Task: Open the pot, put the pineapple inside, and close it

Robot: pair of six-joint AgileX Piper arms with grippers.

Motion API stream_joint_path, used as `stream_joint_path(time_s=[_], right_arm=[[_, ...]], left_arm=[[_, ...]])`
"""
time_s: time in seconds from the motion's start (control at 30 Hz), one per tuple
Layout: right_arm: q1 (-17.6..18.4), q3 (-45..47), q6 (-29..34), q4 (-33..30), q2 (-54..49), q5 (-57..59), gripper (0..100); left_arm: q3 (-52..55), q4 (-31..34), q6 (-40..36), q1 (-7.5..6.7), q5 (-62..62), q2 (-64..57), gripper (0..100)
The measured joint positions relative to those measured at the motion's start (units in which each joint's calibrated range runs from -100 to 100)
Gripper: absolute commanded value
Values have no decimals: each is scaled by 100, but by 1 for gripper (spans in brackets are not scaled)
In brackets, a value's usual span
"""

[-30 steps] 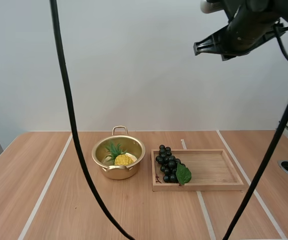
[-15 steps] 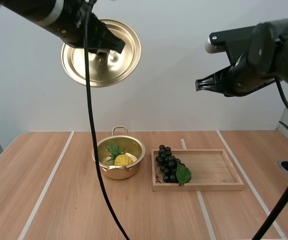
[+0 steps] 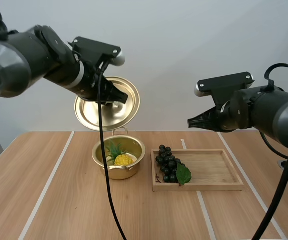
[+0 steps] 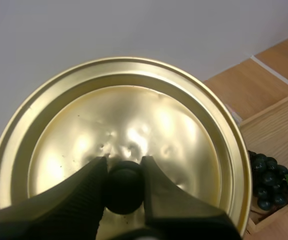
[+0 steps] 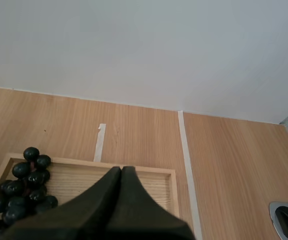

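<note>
L gripper [image 4: 123,167]: 2 black fingers pinch the round black knob [image 4: 123,190], 1 finger on each side; tips sit right at the gold next to the knob

Lid [image 3: 91,112]: gold & shiny; up in the air; tilted, not flat; its knob side is turned to the L fingers; held by the knob only

Pot [image 3: 135,143]: gold, w/ small handles; stands on the table [image 3: 58,200]; right below the L fingers & the lid; top is open; lid & pot are apart, not touching

Pineapple [image 3: 122,159]: small, yellow w/ green leaves; sits inside the pot; well below the L fingers; nothing grips it

R gripper [image 5: 121,171]: fingers pressed together into 1 dark wedge; nothing between them; up in the air, well apart from the L fingers & the lid

Tray [image 3: 214,167]: wood, flat on the table; under the R fingertips; just beside the pot

Grapes [image 3: 167,164]: dark bunch w/ a green leaf [image 3: 184,174]; lie in the tray, at the end next to the pot; below the R fingers & off to 1 side; not touching them
</note>
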Motion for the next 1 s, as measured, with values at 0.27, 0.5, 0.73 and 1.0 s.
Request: stream_joint_path(time_s=[0.27, 0.5, 0.73, 1.0], right_arm=[[0, 11, 0, -10, 554, -142, 0], [0, 25, 0, -101, 919, -318, 0], [-23, 25, 0, -125, 1035, -623, 0], [-275, 25, 0, -92, 1182, -1010, 0]], left_arm=[[230, -39, 195, 0, -270, 794, 0], [230, -304, 495, -16, -305, 1433, 0], [230, -362, 607, -64, -389, 1999, 0], [230, -454, 660, -64, -499, 2326, 0]])
